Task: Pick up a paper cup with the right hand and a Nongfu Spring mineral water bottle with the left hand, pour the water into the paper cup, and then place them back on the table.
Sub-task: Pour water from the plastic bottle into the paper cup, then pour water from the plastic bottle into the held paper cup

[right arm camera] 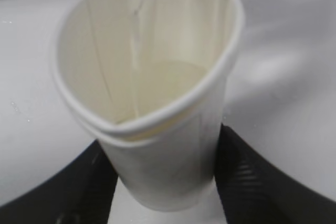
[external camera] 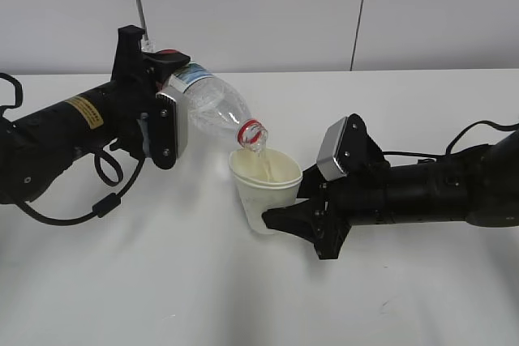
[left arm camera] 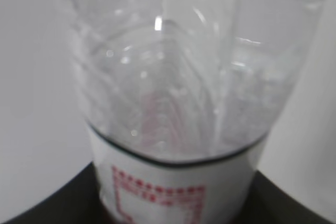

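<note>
My left gripper (external camera: 165, 111) is shut on the Nongfu Spring bottle (external camera: 212, 107) and holds it tilted down to the right above the table (external camera: 146, 289). The bottle's red-ringed neck (external camera: 251, 130) is over the paper cup (external camera: 261, 192), and a thin stream of water (right arm camera: 137, 40) falls into the cup. My right gripper (external camera: 281, 210) is partly open around the cup's lower wall, and the cup is slightly tilted. In the right wrist view, the cup (right arm camera: 173, 161) sits between black fingers (right arm camera: 262, 182) with water pooled inside (right arm camera: 168, 82). The clear bottle (left arm camera: 173, 93) fills the left wrist view.
A black cable loop (external camera: 105, 188) hangs under the left arm. A grey wall (external camera: 268, 6) with vertical seams stands behind the table's far edge. A small dark scuff (external camera: 383, 306) marks the tabletop at the front right.
</note>
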`<action>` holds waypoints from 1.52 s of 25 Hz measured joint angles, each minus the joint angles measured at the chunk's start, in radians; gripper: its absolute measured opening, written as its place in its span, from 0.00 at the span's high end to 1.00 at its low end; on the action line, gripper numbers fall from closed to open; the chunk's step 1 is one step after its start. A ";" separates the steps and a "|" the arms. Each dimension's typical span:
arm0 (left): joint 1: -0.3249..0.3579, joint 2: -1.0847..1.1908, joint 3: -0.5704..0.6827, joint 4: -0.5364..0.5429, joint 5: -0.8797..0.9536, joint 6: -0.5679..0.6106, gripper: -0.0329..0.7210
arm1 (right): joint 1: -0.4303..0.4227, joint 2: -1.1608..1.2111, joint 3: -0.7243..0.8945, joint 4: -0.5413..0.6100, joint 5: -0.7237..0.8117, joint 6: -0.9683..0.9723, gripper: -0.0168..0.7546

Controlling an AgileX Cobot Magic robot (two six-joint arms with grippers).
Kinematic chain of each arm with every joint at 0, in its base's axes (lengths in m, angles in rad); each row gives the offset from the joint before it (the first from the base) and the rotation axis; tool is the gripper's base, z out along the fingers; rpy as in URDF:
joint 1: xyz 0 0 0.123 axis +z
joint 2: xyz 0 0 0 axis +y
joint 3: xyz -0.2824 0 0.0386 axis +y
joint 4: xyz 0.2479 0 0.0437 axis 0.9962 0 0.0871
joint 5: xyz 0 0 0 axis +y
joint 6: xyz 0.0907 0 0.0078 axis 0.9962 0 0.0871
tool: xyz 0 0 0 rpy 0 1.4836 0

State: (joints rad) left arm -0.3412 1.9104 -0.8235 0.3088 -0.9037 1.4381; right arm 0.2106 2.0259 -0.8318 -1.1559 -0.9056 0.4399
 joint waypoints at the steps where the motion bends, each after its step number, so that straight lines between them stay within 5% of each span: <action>1: 0.000 0.000 0.000 0.000 0.000 0.000 0.47 | 0.000 0.000 0.000 0.000 0.000 0.000 0.44; 38: 0.000 0.000 0.000 0.000 -0.027 0.021 0.47 | 0.000 0.000 0.000 -0.002 0.002 0.000 0.44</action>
State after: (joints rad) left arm -0.3412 1.9104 -0.8237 0.3088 -0.9311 1.4592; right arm 0.2106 2.0259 -0.8318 -1.1580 -0.9033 0.4399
